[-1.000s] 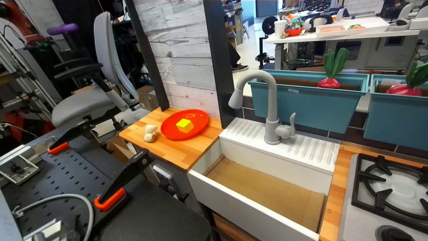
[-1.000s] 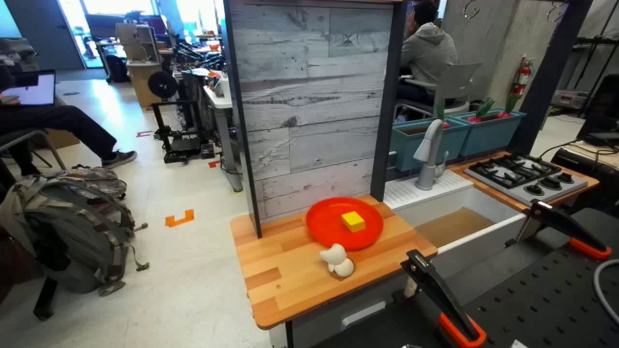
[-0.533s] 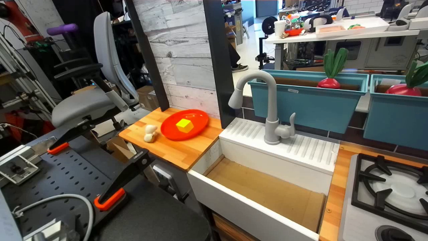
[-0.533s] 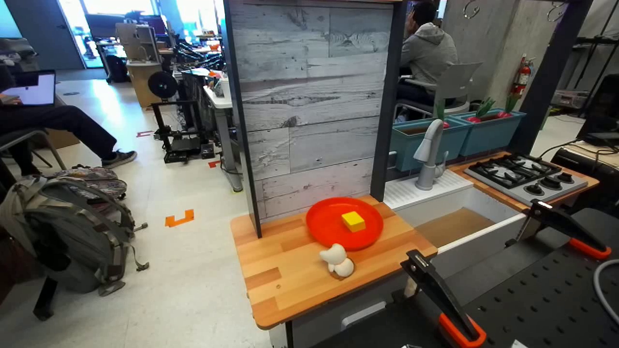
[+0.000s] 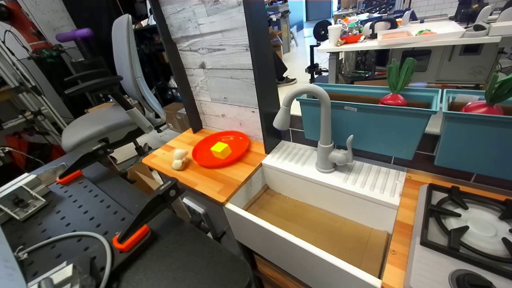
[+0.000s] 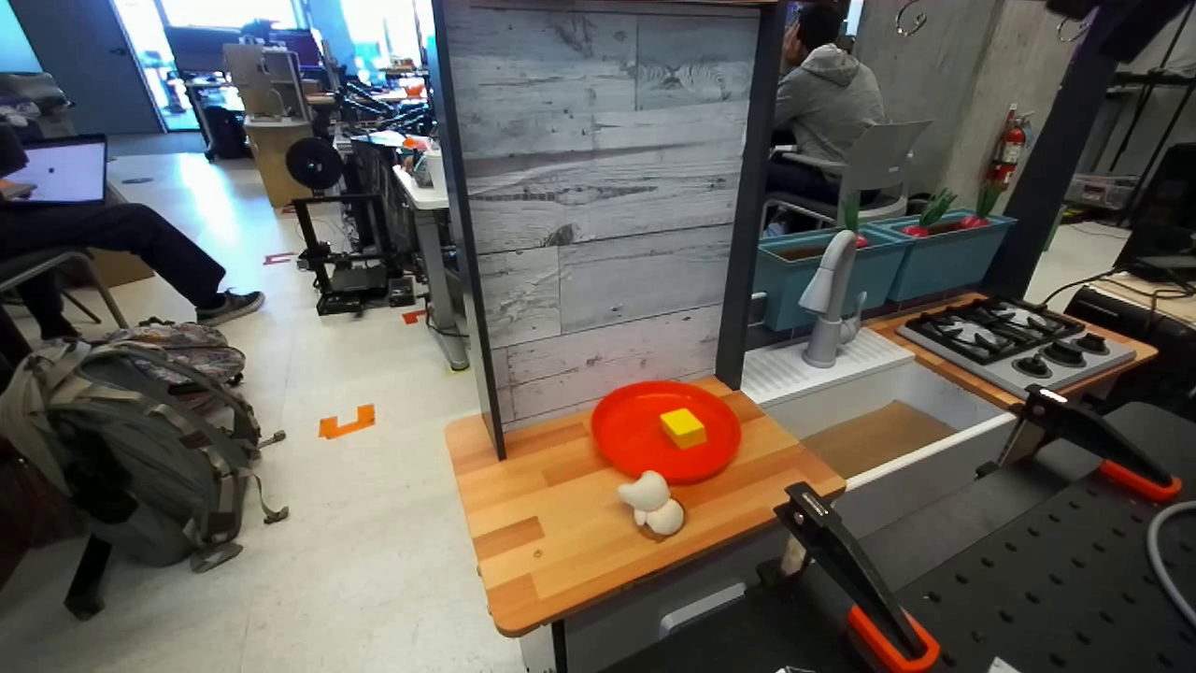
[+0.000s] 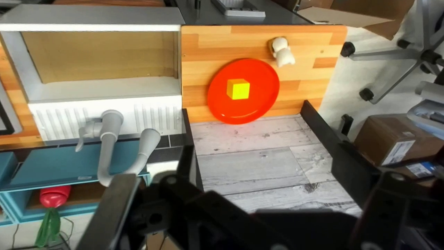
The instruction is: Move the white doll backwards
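Observation:
The white doll [image 5: 180, 159] is a small cream figure with a brownish base. It is on the wooden counter near the front edge, beside the red plate, in an exterior view [image 6: 654, 505]. In the wrist view the doll [image 7: 283, 52] is at the upper right of the plate, with its head toward the back panel. My gripper [image 7: 264, 156] is open in the wrist view, with nothing between its fingers. It is above and well apart from the doll. A dark shape, apparently part of my arm, shows at the top right corner in an exterior view [image 6: 1145, 28].
A red round plate [image 6: 621, 449] with a yellow block [image 6: 683, 428] stands behind the doll. A whitewashed wood panel [image 6: 607, 224] rises at the counter's back. The sink [image 5: 312, 256], grey faucet [image 5: 326, 120], teal planters [image 5: 368, 124] and stove [image 5: 424, 248] are to one side. Black clamps [image 6: 846, 551] stand in front.
A dark part, apparently of my arm, has come into the top right corner in an exterior view. The doll, plate and block have not moved.

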`<state>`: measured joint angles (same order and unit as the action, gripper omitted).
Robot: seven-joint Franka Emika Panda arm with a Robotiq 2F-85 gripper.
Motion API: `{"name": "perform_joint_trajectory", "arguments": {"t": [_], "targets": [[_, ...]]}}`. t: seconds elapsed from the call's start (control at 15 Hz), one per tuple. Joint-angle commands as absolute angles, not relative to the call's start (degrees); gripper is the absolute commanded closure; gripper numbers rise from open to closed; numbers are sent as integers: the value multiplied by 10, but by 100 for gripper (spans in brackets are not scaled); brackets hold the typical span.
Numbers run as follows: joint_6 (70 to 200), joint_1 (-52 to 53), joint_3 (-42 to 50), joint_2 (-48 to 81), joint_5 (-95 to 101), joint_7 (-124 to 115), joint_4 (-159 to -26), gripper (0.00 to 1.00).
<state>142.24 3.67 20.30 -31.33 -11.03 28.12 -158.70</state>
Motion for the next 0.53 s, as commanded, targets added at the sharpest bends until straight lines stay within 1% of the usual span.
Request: {"name": "perform_joint_trajectory", "arguments": {"t": [0.0, 0.2, 0.27, 0.47], "targets": [[1537, 112, 192, -208, -183, 296, -1590, 0], [1622, 192, 196, -105, -272, 326, -1575, 0], [1638, 232, 214, -74, -308, 341, -1565, 0], [1656, 293, 208, 25, -439, 400, -1516, 0]]}}
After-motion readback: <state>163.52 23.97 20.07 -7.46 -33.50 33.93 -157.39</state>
